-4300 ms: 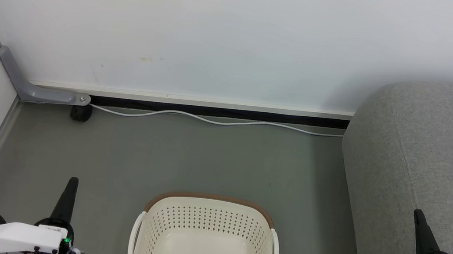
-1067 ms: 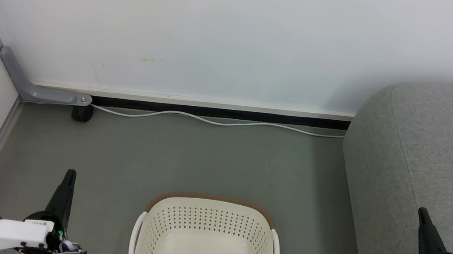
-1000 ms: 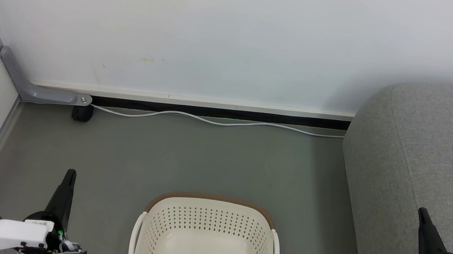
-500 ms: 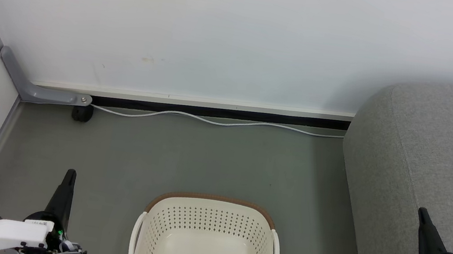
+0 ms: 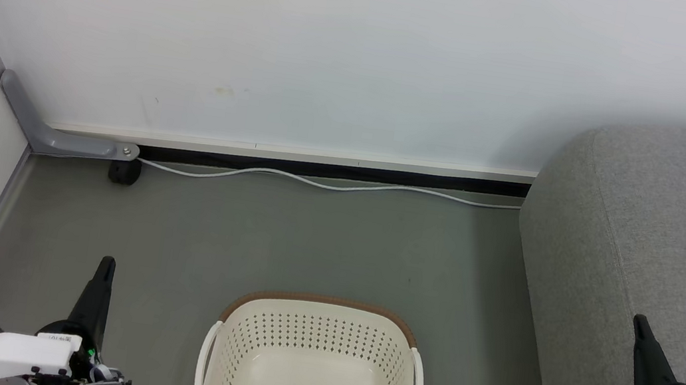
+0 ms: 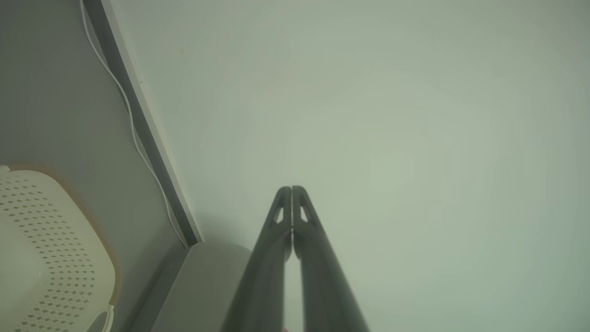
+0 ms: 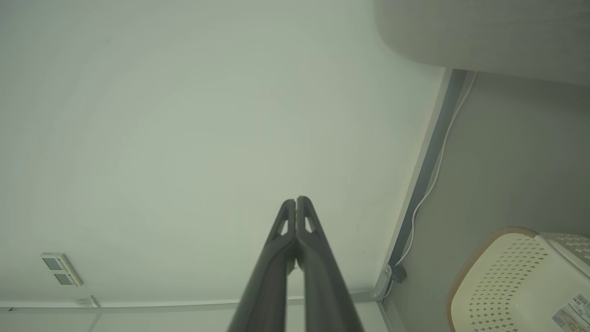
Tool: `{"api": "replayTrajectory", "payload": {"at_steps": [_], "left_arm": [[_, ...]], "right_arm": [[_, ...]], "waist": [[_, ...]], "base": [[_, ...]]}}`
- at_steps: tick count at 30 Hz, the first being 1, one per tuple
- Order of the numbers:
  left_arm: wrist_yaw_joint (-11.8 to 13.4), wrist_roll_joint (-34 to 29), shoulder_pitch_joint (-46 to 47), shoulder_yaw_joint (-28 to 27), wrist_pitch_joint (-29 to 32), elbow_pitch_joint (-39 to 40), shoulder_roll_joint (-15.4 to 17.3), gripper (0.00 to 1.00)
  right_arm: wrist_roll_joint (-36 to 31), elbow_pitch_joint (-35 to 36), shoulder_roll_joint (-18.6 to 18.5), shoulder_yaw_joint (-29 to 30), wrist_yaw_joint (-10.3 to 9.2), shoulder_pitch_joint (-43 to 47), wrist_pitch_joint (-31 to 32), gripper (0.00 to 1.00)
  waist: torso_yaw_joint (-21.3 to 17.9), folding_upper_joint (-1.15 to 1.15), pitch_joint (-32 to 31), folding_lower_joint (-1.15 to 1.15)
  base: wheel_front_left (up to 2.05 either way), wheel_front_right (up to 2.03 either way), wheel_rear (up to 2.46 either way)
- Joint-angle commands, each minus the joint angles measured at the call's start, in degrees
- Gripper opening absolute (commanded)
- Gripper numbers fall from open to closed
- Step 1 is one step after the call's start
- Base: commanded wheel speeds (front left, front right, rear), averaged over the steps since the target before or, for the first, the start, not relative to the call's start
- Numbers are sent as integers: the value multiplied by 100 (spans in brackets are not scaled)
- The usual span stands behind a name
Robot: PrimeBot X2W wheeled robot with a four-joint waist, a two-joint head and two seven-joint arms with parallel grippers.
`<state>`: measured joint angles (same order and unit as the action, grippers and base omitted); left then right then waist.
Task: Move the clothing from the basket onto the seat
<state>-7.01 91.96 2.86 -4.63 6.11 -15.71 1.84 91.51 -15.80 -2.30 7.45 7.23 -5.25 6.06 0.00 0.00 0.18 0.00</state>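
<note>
white cable [image 5: 324, 182]: on floor [image 5: 283, 238] along wall [image 5: 336, 50] | grey bracket [image 5: 55, 138]: left corner | dark round object [image 5: 123, 172]: beneath bracket's end

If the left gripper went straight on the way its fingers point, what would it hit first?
Probably the pale wall. In the left wrist view the shut left gripper aims straight at it, with nothing in between. How far off the wall is remains unclear.
</note>
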Motion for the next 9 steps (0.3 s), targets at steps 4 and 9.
{"api": "replayTrajectory", "payload": {"at_steps": [4, 9], "left_arm": [[-47, 21, 333, -188, 37, 166, 104, 0], [-47, 21, 333, -188, 37, 166, 104, 0]], "right_arm": [[66, 178, -58, -94, 25, -93, 42, 0], [66, 178, -58, -94, 25, -93, 42, 0]], "waist": [[0, 0, 0, 0], [0, 0, 0, 0]], "base": [[0, 0, 0], [0, 0, 0]]}}
